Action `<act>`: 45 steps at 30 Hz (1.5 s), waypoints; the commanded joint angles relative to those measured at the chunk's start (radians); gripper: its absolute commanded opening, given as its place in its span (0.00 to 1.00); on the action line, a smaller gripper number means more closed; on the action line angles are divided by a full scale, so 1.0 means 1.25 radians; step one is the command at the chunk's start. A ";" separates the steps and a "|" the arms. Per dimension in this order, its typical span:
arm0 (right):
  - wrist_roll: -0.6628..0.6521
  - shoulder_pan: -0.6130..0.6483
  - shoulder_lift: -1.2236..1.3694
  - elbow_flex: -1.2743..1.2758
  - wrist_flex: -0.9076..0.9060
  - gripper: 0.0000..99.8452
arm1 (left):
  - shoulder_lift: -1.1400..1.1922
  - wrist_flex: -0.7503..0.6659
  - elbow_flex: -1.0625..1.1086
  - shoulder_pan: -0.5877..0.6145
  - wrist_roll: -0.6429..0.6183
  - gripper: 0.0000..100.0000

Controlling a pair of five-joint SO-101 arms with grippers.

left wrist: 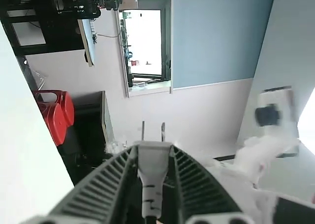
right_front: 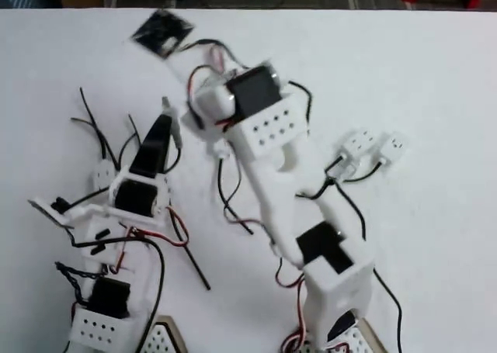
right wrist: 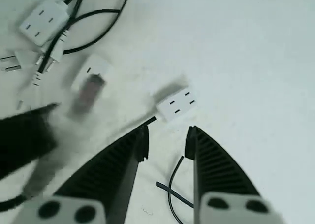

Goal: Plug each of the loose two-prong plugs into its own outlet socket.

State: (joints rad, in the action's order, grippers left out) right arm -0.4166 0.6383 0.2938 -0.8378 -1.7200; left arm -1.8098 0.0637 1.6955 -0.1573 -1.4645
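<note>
My left gripper (left wrist: 150,184) is shut on a white two-prong plug (left wrist: 150,157), held off the table with its prongs pointing out past the fingertips. In the high view this black gripper (right_front: 161,124) stands at centre left. My right gripper (right wrist: 167,138) is open with nothing between its fingers, hanging just short of a small white outlet block (right wrist: 175,103) on the table. Another outlet block (right wrist: 91,69) lies beyond it, partly behind a blurred shape. A third block (right wrist: 43,21) and a loose plug (right wrist: 15,61) lie among black cords.
The right arm (right_front: 272,136) stretches diagonally over the middle of the table. Two white outlet blocks (right_front: 361,145) with cords sit to its right. Another block (right_front: 105,171) and tangled black cords lie by the left arm. The black square (right_front: 163,33) near the far edge is the right arm's wrist camera board.
</note>
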 commanded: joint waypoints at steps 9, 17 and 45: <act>-0.010 0.078 -0.047 -0.001 0.018 0.13 | -0.009 -0.004 -0.010 -0.001 -0.001 0.02; -0.087 0.143 -0.055 -0.002 0.042 0.09 | -0.009 -0.004 -0.012 -0.018 -0.001 0.02; -0.109 0.128 -0.063 -0.002 0.116 0.05 | -0.009 0.002 -0.011 -0.019 -0.001 0.02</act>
State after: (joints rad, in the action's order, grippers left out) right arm -0.5240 0.7933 0.2831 -0.8332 -1.5973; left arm -1.8220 0.0560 1.6939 -0.1465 -1.4599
